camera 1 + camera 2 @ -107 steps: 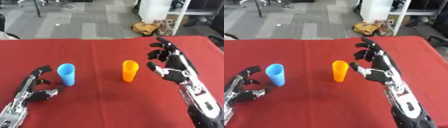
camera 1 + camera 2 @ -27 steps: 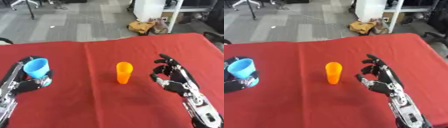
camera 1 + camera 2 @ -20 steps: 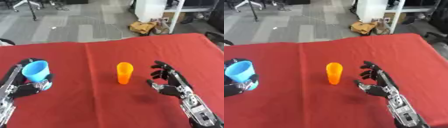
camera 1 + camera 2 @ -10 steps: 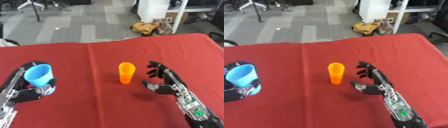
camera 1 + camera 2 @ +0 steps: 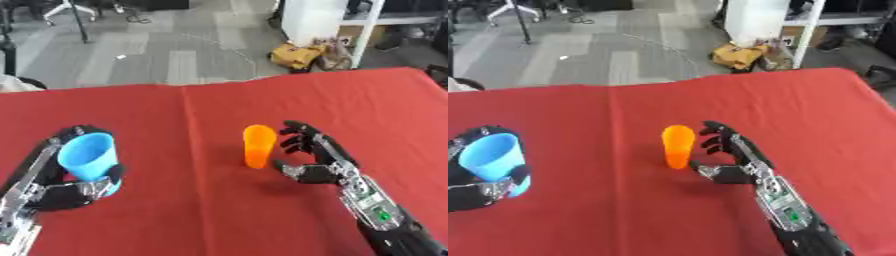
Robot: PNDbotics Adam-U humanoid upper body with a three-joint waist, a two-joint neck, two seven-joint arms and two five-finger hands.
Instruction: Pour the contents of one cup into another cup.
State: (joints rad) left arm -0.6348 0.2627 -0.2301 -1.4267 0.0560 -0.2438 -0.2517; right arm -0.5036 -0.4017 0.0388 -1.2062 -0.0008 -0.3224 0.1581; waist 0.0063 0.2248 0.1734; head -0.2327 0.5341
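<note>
Blue cup (image 5: 87, 156) is held up at about 9 o'clock above the red table (image 5: 201, 215), near the left edge, tilted a little with its open mouth toward the camera. The left hand (image 5: 63, 189) has fingers and thumb wrapped round it — fingers behind, thumb across the lower front. The base is off the cloth. Contents not visible; the inside reads plain blue.

Orange cup (image 5: 258, 146) stands at the centre of the table, seemingly upright, well apart from the blue one. The top looks rounded, and its mouth faces up. Nothing holds it.

The right hand (image 5: 311, 156) is just beside the orange cup at its 3 o'clock, fingers spread and lightly bent, palm facing the cup, thumb low toward the base. A small gap shows between fingers and cup — no contact that I can see.

Progress, as a judgement: early. One cup is gripped; the other is only approached. No pouring shows — the cups are far apart, neither tipped over the other. Left to do: probably close the right hand on the orange cup or steady it, bring the blue cup across toward 3 o'clock, line up the rims, tip.

Beyond the far table edge at 12 o'clock: grey floor, a white cabinet (image 5: 317, 20), some yellow clutter (image 5: 302, 55).
</note>
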